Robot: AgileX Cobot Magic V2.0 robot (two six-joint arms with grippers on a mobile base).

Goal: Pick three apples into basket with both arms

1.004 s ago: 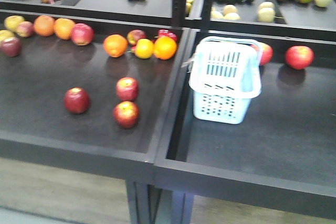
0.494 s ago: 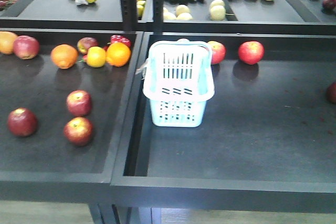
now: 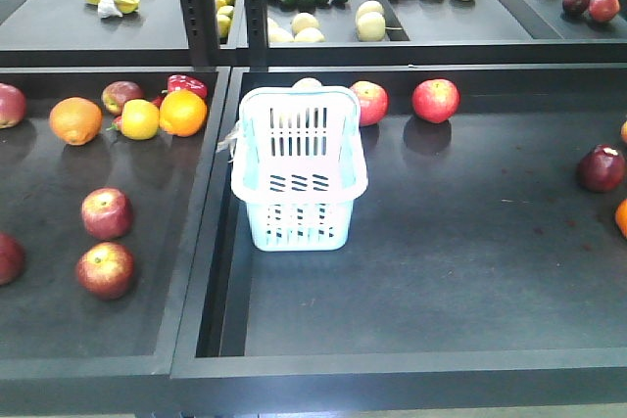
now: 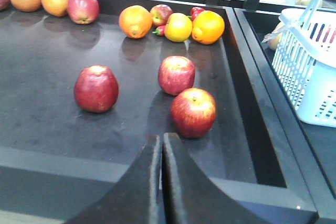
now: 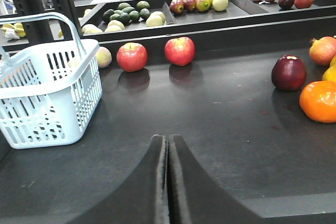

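Three red apples lie in the left tray: a dark one (image 4: pixel 96 88) at the left, one (image 4: pixel 176 75) in the middle and the nearest one (image 4: pixel 193 112) just ahead of my left gripper (image 4: pixel 160 138), which is shut and empty. In the front view two of them (image 3: pixel 107 213) (image 3: pixel 106 270) show whole and the third (image 3: pixel 5 258) is cut by the left edge. The pale blue basket (image 3: pixel 294 224) (image 4: pixel 307 85) (image 5: pixel 50 121) stands empty at the right tray's left end. My right gripper (image 5: pixel 168 139) is shut and empty, to the right of the basket. Neither arm shows in the front view.
Oranges (image 3: pixel 75 119) (image 3: pixel 183 113) and a yellow fruit (image 3: pixel 140 119) lie at the back of the left tray. Two red apples (image 3: pixel 369 103) (image 3: pixel 436 100) sit behind the basket, and a dark red fruit (image 3: pixel 601 167) at far right. A raised divider (image 3: pixel 208 232) separates the trays. Upper shelves (image 3: pixel 549 26) hold more fruit.
In the front view the whole scene has slid leftward: the basket went from right of centre to centre-left, and the leftmost apple is now at the frame edge. No fruit moved on the trays.
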